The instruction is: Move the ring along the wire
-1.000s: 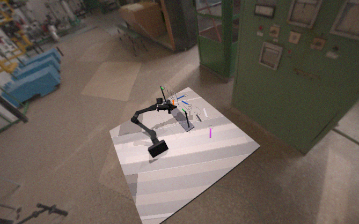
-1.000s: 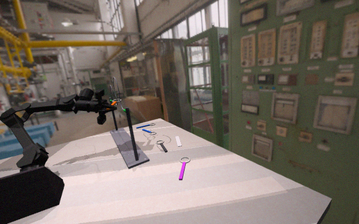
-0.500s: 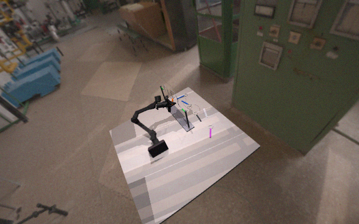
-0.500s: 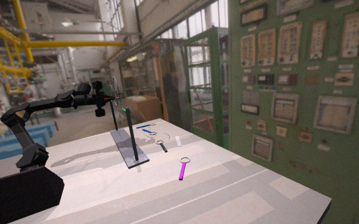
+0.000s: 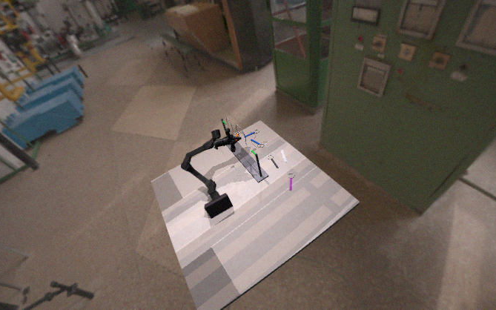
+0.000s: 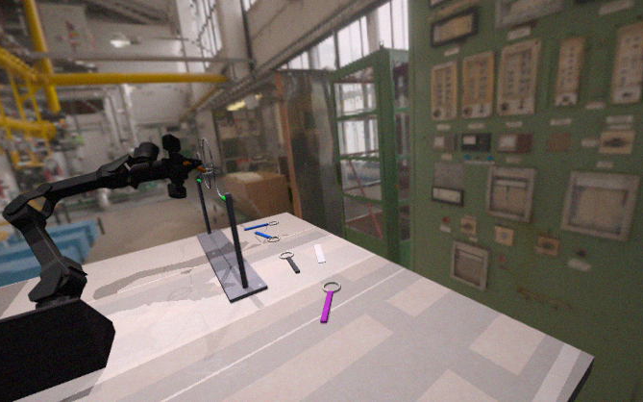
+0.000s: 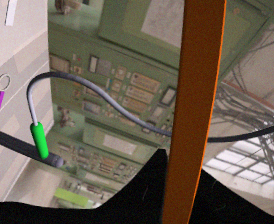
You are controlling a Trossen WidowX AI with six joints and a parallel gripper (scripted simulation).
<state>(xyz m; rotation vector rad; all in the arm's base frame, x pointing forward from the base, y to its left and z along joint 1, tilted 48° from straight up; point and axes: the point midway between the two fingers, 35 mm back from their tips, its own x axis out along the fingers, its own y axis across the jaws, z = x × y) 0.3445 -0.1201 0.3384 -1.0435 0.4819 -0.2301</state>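
Green control cabinets stand behind the counter [image 6: 413,319] with its two posts. Jaws are clamped on the orange handle [image 7: 197,96], with the ring [image 6: 207,162] held high above the posts, seemingly around the grey wire [image 7: 115,106] mid-span. Pickup looks done; travel to the green end [image 7: 40,140], release and retreat remain.
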